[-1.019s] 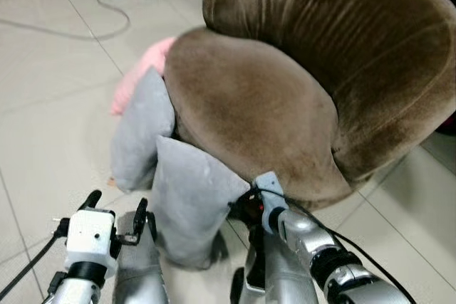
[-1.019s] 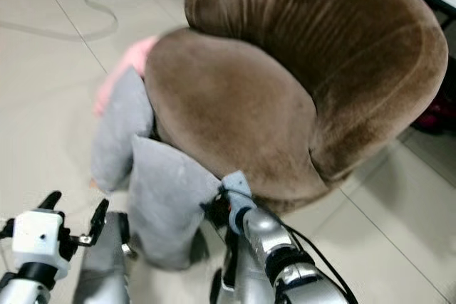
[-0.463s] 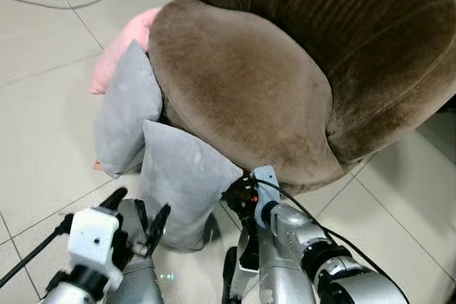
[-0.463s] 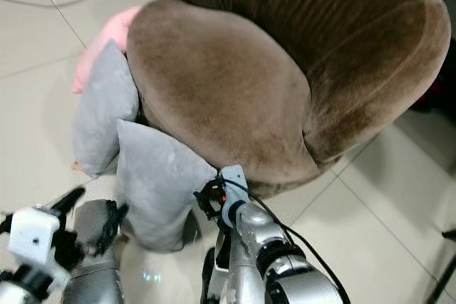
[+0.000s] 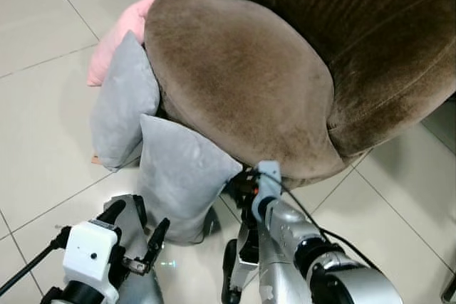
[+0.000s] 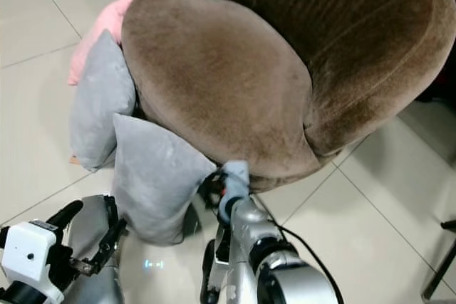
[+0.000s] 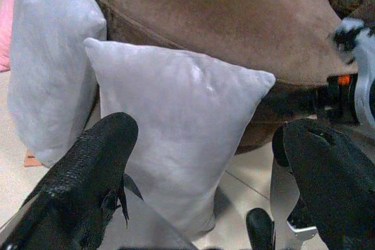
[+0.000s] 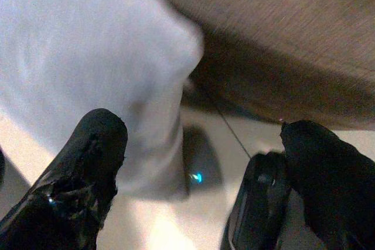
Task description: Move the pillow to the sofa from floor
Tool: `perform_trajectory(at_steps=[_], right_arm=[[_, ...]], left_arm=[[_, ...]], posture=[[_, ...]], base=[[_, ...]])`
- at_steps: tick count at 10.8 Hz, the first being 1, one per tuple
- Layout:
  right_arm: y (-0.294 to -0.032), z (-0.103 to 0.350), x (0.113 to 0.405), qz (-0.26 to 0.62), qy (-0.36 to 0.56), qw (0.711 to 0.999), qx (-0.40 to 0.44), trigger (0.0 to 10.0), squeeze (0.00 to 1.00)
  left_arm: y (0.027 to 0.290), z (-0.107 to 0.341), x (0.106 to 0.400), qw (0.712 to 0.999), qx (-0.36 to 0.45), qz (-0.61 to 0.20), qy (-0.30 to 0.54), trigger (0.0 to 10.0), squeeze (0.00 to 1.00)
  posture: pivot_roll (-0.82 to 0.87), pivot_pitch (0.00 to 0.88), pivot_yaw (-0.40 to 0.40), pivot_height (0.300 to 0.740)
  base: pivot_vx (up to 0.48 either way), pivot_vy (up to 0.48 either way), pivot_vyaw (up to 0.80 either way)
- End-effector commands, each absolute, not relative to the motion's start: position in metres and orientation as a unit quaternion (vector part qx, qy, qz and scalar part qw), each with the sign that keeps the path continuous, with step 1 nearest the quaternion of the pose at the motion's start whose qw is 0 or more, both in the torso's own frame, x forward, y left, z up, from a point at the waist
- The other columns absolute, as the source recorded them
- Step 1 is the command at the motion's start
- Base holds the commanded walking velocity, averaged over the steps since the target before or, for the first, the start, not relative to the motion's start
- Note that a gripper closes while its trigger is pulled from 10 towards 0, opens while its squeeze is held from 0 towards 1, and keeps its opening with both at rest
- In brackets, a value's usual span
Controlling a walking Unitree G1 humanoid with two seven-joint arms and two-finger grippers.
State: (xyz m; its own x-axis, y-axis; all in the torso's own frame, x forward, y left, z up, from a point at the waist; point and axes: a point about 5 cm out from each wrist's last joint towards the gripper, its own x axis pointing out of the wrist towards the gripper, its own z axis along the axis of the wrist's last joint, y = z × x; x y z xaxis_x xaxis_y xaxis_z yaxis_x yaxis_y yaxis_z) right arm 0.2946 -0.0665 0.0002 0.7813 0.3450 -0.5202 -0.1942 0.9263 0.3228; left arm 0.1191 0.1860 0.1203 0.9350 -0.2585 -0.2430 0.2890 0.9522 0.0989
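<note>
A grey pillow (image 5: 182, 176) stands on the tiled floor (image 5: 43, 112), leaning against the brown sofa (image 5: 242, 69). A second grey pillow (image 5: 122, 105) leans beside it, with a pink pillow (image 5: 110, 37) half hidden behind. The left hand (image 7: 199, 162) hovers before the near pillow, fingers spread. The right hand (image 8: 199, 174), also spread, hangs by the pillow's corner; its wrist picture is blurred. The sofa's back is cut off.

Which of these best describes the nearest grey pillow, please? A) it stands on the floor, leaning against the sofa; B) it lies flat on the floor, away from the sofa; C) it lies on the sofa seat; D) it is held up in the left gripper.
A: the grey pillow stands on the tiled floor, leaning against the brown sofa.
</note>
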Motion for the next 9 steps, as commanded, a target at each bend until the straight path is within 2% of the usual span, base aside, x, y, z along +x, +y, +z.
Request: perform_trajectory(at_steps=[1,3,5,8,9], right_arm=[[-0.08,-0.002,0.296,0.117,0.293,0.936,0.156,10.0,0.0],[-0.094,0.012,0.308,0.135,0.244,0.94,0.197,10.0,0.0],[-0.093,0.021,0.315,0.16,0.223,0.94,0.202,10.0,0.0],[-0.072,0.042,0.325,0.216,0.177,0.939,0.203,10.0,0.0],[-0.058,0.049,0.323,0.279,0.153,0.933,0.169,10.0,0.0]], left_arm=[[0.183,0.12,0.112,0.98,0.066,-0.141,0.12,10.0,0.0],[0.185,0.121,0.114,0.98,0.072,-0.144,0.116,10.0,0.0],[0.191,0.127,0.116,0.979,0.079,-0.151,0.111,10.0,0.0],[0.203,0.139,0.122,0.98,0.092,-0.147,0.097,10.0,0.0],[0.206,0.142,0.122,0.98,0.094,-0.147,0.097,10.0,0.0]], posture=[[0.23,0.282,-0.232,0.55],[0.24,0.272,-0.212,0.55],[0.24,0.287,-0.189,0.55],[0.24,0.331,-0.194,0.55],[0.24,0.344,-0.198,0.55]], base=[[0.0,0.0,0.0],[0.0,0.0,0.0],[0.0,0.0,0.0],[0.0,0.0,0.0],[0.0,0.0,0.0]])
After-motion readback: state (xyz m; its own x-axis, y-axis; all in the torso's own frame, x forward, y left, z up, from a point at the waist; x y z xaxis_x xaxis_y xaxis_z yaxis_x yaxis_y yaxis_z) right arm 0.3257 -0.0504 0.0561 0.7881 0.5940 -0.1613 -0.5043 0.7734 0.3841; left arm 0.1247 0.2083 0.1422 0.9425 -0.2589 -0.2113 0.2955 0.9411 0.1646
